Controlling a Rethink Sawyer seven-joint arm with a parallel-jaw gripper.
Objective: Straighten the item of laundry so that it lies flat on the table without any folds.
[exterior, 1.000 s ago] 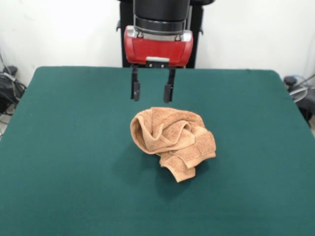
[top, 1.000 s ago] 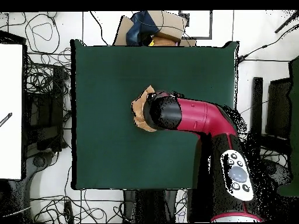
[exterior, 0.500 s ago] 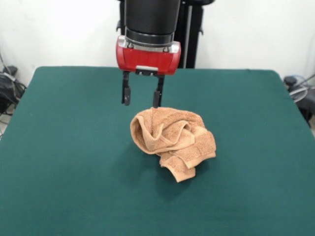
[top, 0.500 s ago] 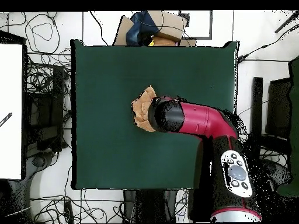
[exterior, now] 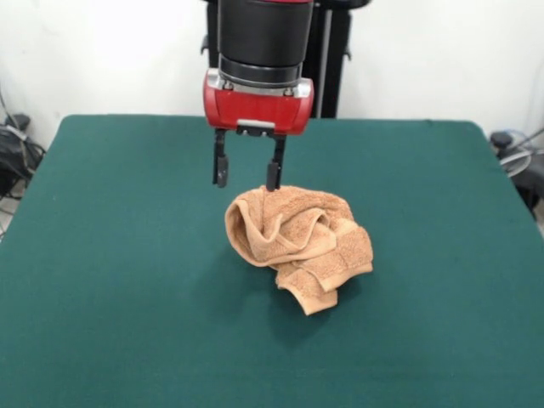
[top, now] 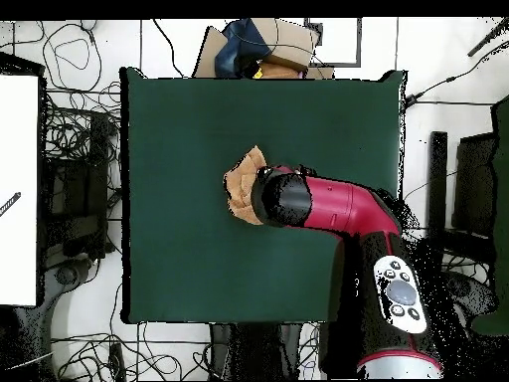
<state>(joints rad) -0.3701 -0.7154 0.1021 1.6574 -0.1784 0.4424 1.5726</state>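
The jaws stand apart with nothing between them; the black two-fingered gripper (exterior: pixel 246 177) on the red and black arm (top: pixel 343 207) hangs just over the far edge of the crumpled light orange-tan terry towel (exterior: pixel 297 240), which lies bunched mid-way on the dark green felt-topped table (exterior: pixel 102 280)

Nubby tan terry towel (exterior: pixel 297 242) on matt green felt table (exterior: pixel 110 280); glossy red arm (top: pixel 348 207).
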